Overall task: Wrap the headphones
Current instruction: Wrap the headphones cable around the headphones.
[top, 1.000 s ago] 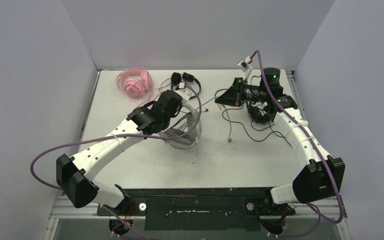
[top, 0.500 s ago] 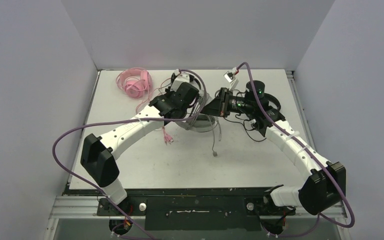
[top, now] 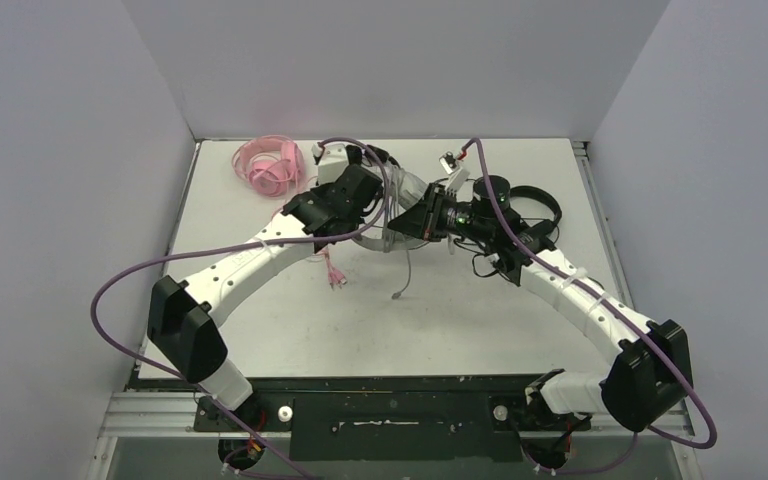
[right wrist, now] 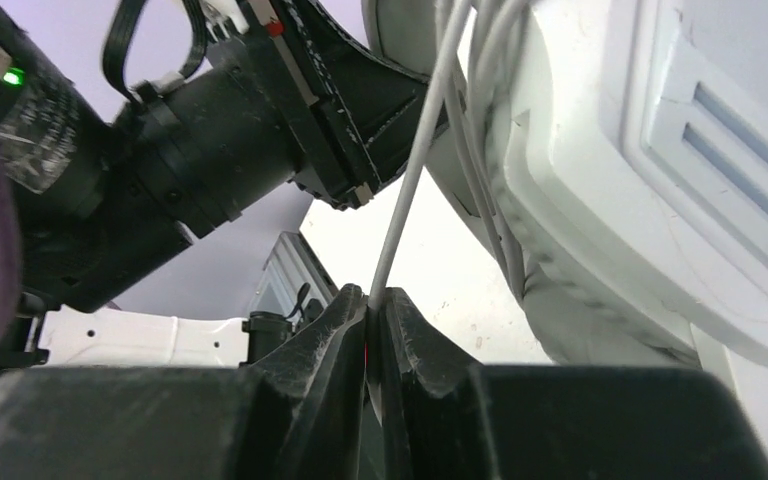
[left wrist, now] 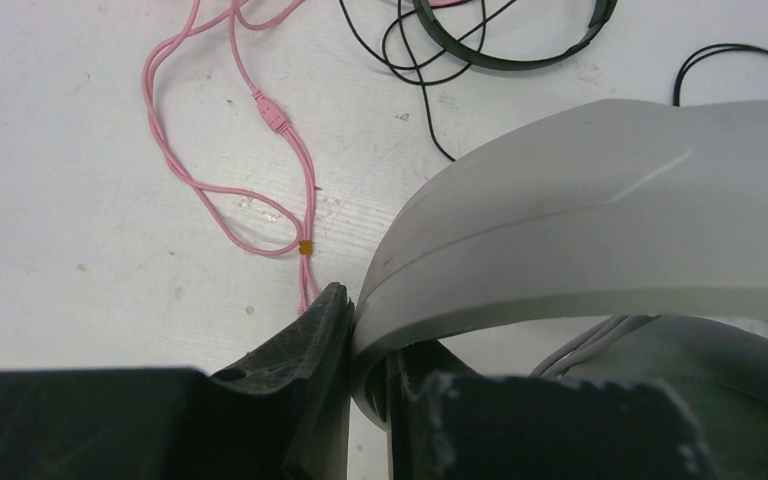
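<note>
Since the earlier frames, both arms have drawn together toward the far centre of the surface (top: 480, 320). The white-grey headset (top: 397, 222) has travelled with them, away from the near middle.

You see the left pincer (left wrist: 360, 335) pressed onto the broad headband (left wrist: 580, 230), which fills the gap between its fingers. The headset appears to hang clear of the surface between the two arms. The right pincer (right wrist: 372, 300) is nipped tight on the grey cable (right wrist: 412, 180) beside an ear cup (right wrist: 660, 150), against which several strands lie. The free end dangles toward the near side, ending in its plug (top: 398, 295).

The pink headset (top: 270, 165) sits at the far left, its pink cable (left wrist: 235, 210) straggling loose toward the centre. One black headset (top: 538, 205) lies to the right, beyond the right arm. A second black headset (left wrist: 505, 50) lies just beyond the left arm.

Judge the white-grey set bulky and rigid, so hold it by the band, as now, not by the padded cups. Its cable is probably limp and smooth, liable to slip from a pinch or spring off the cup, so keep it taut. No containers are in view.
</note>
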Controlling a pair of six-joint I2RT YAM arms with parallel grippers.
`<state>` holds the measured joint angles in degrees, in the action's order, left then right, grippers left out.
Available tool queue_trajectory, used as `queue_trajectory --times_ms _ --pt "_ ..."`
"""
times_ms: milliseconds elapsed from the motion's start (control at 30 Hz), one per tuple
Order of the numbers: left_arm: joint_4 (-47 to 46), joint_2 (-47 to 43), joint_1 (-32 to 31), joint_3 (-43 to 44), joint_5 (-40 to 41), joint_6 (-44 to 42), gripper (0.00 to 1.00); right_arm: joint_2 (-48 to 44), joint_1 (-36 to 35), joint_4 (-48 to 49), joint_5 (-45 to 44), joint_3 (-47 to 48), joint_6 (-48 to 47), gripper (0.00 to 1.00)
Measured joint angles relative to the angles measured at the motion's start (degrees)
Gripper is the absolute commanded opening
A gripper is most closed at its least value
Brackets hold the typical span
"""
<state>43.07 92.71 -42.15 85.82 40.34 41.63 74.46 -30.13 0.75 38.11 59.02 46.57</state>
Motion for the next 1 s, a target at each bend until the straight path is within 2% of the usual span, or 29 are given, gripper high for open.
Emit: queue_trajectory --times_ms 100,200,333,600,700,867,1000 --pt "0.22 -1.07 0.17 0.02 -0.26 2.45 0.00 0.00 -1.97 -0.22 -2.21 -0.02 -1.03 0.15" --pt "0.31 -1.44 1.01 0.37 -0.17 5.53 0.00 0.07 -4.46 -1.01 -3.72 -0.02 -2.05 0.25" --pt "0.66 -1.44 2.21 1.05 -0.11 7.61 0.00 0.17 -7.15 -3.08 -6.05 -0.02 -3.82 0.28" --pt "2.67 -1.51 2.86 4.00 -0.22 7.54 0.00 -0.87 -9.44 -8.70 -12.26 -0.02 -7.74 0.52" --pt "3.76 -1.64 3.98 5.60 -0.63 7.21 0.00 -4.72 -9.84 -9.35 -14.60 -1.75 -9.70 0.58" --pt "5.86 -1.79 5.92 9.20 -1.22 6.80 0.00 -15.08 -10.16 -7.74 -16.28 -9.60 -12.68 0.76" --pt "8.96 -1.79 7.15 14.10 -2.95 6.80 0.00 -21.14 -10.88 -1.97 -17.20 -18.21 -16.76 0.94"
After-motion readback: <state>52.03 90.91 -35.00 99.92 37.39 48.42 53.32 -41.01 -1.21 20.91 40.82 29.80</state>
